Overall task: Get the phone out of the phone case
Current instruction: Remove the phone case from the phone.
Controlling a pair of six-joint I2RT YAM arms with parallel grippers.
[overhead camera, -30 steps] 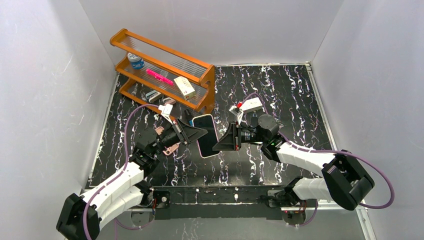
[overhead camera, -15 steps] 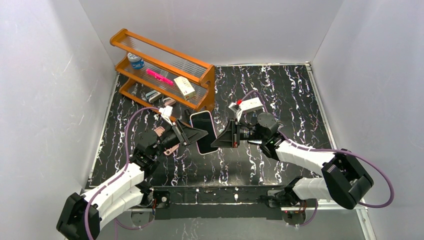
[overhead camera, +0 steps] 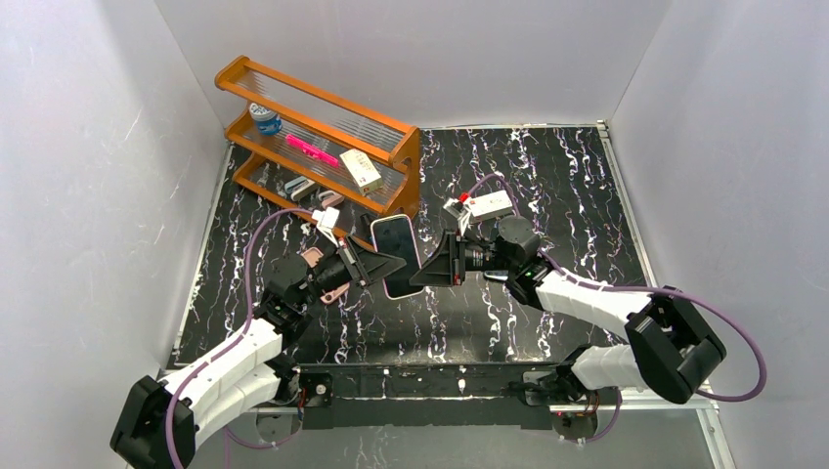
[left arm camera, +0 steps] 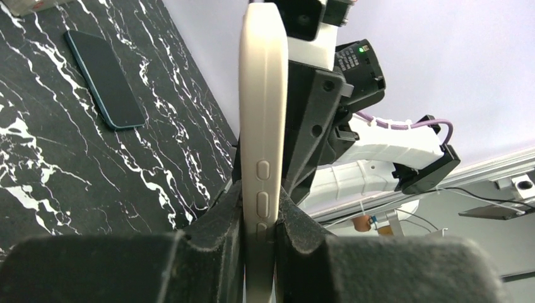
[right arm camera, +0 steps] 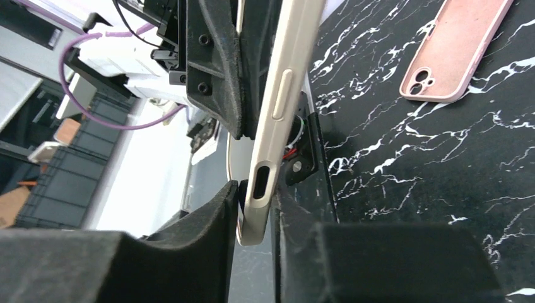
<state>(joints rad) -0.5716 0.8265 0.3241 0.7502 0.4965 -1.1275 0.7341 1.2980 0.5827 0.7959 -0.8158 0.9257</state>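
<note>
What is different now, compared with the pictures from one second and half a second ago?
The cased phone, held between both grippers, moved a little left and toward the back, nearer the shelf. The right arm followed it. The left gripper stays shut on it and the right gripper is opening. Shelf and pink case did not move.

White walls (overhead camera: 430, 49), marbled table (overhead camera: 567, 176)
Black, white-veined top; an orange rack (overhead camera: 410, 168) stands at its far-left corner.

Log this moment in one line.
left gripper: shut on phone | right gripper: opening at phone | phone: in case, held off table
</note>
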